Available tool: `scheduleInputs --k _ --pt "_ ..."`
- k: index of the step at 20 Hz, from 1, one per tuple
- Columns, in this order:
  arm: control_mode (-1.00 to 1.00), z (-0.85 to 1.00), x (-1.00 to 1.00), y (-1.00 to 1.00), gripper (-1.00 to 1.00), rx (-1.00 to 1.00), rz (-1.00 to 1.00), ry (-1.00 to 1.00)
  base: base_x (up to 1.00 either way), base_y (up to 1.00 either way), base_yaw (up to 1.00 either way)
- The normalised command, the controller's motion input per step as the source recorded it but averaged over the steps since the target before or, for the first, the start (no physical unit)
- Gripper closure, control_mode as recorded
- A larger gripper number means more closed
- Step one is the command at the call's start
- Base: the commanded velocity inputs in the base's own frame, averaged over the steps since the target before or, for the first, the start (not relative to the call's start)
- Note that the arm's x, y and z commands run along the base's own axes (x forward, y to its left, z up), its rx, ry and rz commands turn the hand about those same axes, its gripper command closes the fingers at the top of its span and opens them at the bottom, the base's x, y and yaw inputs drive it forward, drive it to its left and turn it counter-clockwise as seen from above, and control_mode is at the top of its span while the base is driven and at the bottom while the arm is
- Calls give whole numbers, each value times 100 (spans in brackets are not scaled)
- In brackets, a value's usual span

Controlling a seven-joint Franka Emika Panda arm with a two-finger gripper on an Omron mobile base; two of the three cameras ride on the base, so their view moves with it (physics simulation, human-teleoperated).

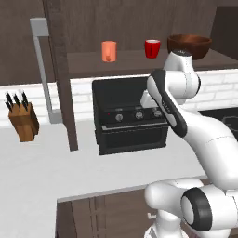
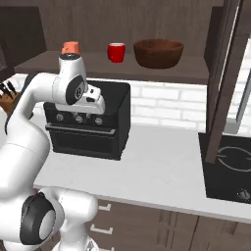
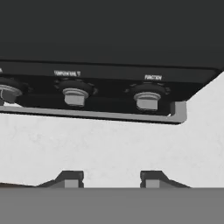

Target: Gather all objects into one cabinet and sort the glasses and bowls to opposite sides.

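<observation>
**A:** Where did the tableware sit, and how many pieces were there?

**B:** Three pieces stood in a row on the open shelf of the dark wood cabinet (image 1: 62, 69): one orange tumbler (image 1: 109, 51), one red cup (image 1: 152, 48) and one wooden bowl (image 2: 158, 53). From the left base view the tumbler was leftmost, the cup in the middle, the bowl at the right, each apart from its neighbour.

**A:** Which way did they point?

**B:** All three stood upright, mouths up. The tumbler's long axis ran vertically; the cup was squat; the bowl was much broader than tall, its width lying along the shelf. In the right base view the arm's joint covered the lower part of the tumbler.

**A:** And the cabinet door?

**B:** It stood swung open, edge toward the camera, with one long grey bar handle (image 1: 42, 65) running vertically.

**A:** The gripper?

**B:** The gripper (image 3: 111, 178) showed in the hand view, its two fingertips (image 3: 70, 178) standing apart with bare white counter (image 1: 46, 162) between them, nothing held. It hung low in front of the black toaster oven (image 1: 130, 116), pointing down toward the counter.

**A:** How many knobs there?

**B:** Three in the hand view, above one grey door bar.

**A:** Anything else?

**B:** One knife block (image 1: 24, 122) at the left of the counter, and a black cooktop (image 2: 230, 169) at the right.
</observation>
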Motion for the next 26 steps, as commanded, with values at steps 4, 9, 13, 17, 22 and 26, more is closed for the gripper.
scheduleInputs --k 4,9,13,17,22,26 --pt "100 0 -5 0 -100 0 0 0 -2 -1 0" --pt "100 0 0 0 -100 0 0 0 -69 -15 0" --pt "100 0 0 0 -100 0 0 0 -96 -22 0" --pt "100 0 0 0 -100 0 0 0 -94 -27 0" --pt "100 0 0 0 -100 0 0 0 -73 -26 0" --pt "100 0 0 0 -100 0 0 0 -50 -24 -3"
